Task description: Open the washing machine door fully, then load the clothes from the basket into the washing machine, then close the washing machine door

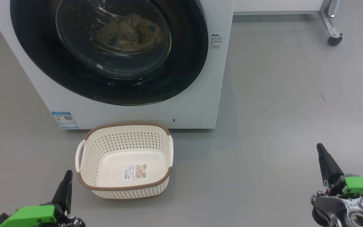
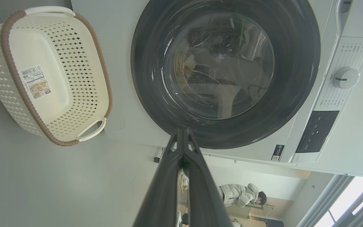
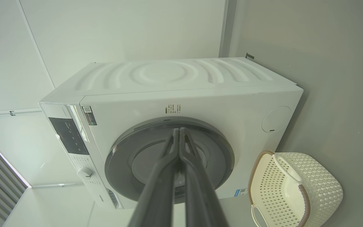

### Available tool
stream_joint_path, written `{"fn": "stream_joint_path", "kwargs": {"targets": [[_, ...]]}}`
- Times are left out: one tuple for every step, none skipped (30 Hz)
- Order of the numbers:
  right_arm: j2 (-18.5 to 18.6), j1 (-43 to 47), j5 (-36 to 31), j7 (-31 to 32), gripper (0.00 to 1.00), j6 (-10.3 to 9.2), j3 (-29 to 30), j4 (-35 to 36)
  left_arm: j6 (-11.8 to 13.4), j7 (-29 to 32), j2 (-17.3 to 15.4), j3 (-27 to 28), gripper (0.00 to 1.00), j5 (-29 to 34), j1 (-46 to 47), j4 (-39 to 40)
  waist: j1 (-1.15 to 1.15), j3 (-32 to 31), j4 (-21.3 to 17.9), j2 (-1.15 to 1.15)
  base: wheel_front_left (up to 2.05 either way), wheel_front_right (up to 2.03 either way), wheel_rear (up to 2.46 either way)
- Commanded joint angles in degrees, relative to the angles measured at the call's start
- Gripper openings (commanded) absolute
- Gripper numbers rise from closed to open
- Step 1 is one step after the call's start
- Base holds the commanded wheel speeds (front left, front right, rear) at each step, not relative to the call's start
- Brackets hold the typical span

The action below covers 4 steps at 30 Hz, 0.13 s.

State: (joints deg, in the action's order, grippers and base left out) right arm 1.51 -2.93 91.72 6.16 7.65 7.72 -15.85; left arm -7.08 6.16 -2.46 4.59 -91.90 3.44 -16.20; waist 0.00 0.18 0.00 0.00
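White front-loading washing machine [image 1: 131, 110] at twelve o'clock, glossy black round door [image 1: 36, 63] seemingly shut over cream clothes [image 1: 128, 31]; perforated cream basket [image 1: 124, 188] empty at six. Left gripper [image 1: 65, 186] and right gripper [image 1: 326, 164] fingers closed, empty. Press door gently to confirm latch.

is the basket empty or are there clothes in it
Empty: the basket shows its bare bottom and label sticker, nothing lying on them. The clothes sit behind the glass of the shut washing machine door.
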Motion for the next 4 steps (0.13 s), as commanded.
{"fn": "stream_joint_path", "kwargs": {"targets": [[1.37, -3.26, 0.45, 0.32, 0.0, -0.16, -1.21, 1.82, -0.41, 0.34, -0.46, 1.95, 0.0, -0.25, 2.75, 2.15, 0.0, 0.0, 0.0, 0.0, 0.0, 0.0, 0.0], [1.37, -3.26, 0.45, 0.32, 0.0, -0.16, -1.21, 1.82, -0.41, 0.34, -0.46, 1.95, 0.0, -0.25, 2.75, 2.15, 0.0, 0.0, 0.0, 0.0, 0.0, 0.0, 0.0], [1.37, -3.26, 0.45, 0.32, 0.0, -0.16, -1.21, 1.82, -0.41, 0.34, -0.46, 1.95, 0.0, -0.25, 2.75, 2.15, 0.0, 0.0, 0.0, 0.0, 0.0, 0.0, 0.0], [1.37, -3.26, 0.45, 0.32, 0.0, -0.16, -1.21, 1.82, -0.41, 0.34, -0.45, 1.95, 0.0, -0.25, 2.75, 2.15, 0.0, 0.0, 0.0, 0.0, 0.0, 0.0, 0.0]]}}
